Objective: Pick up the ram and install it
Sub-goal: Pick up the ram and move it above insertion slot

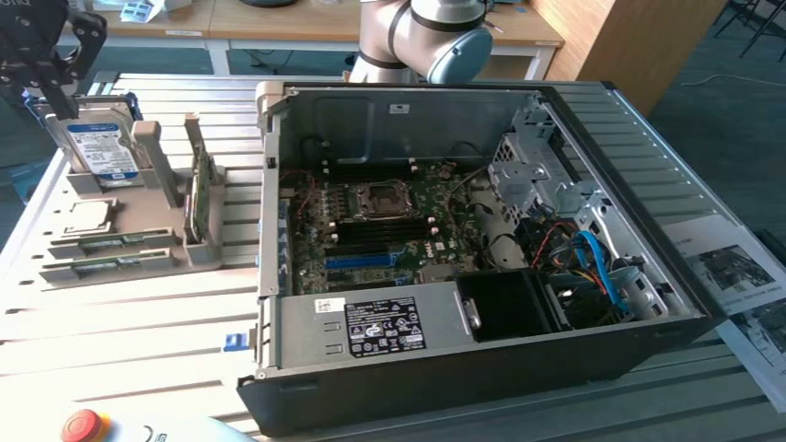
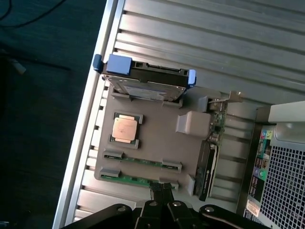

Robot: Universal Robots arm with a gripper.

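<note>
The gripper (image 1: 52,92) hangs at about ten o'clock in the exterior view, its fingers pressed together with nothing between them, high over the ram end of the grey parts fixture, overlapping in that view the blue-labelled hard drive (image 1: 105,147) that stands upright in it. The ram (image 1: 109,268) stands on its long edge in the fixture's outermost cradle, at roughly eight o'clock from the open computer case (image 1: 491,368) and well apart from it. A second ram stick (image 1: 117,242) sits just beside it, between it and the loose CPU (image 1: 88,216). In the wrist view the fingertips line up over the outer stick (image 2: 136,180), but the exterior view suggests they are well above it and not touching. The first risk is the closed hand: if it drops like this, it would press on the stick's upper edge instead of straddling its two faces. The two sticks lie close and parallel, so a small sideways error could catch the wrong one or wedge a finger between them. The cradle's end clips may also hold the stick, and a skewed pull could tilt it or lift the fixture. The upright expansion card (image 1: 197,198) at three o'clock of the sticks, and the hard drive, stand taller than the ram and could be struck on a low path toward the motherboard (image 1: 381,221)
</note>
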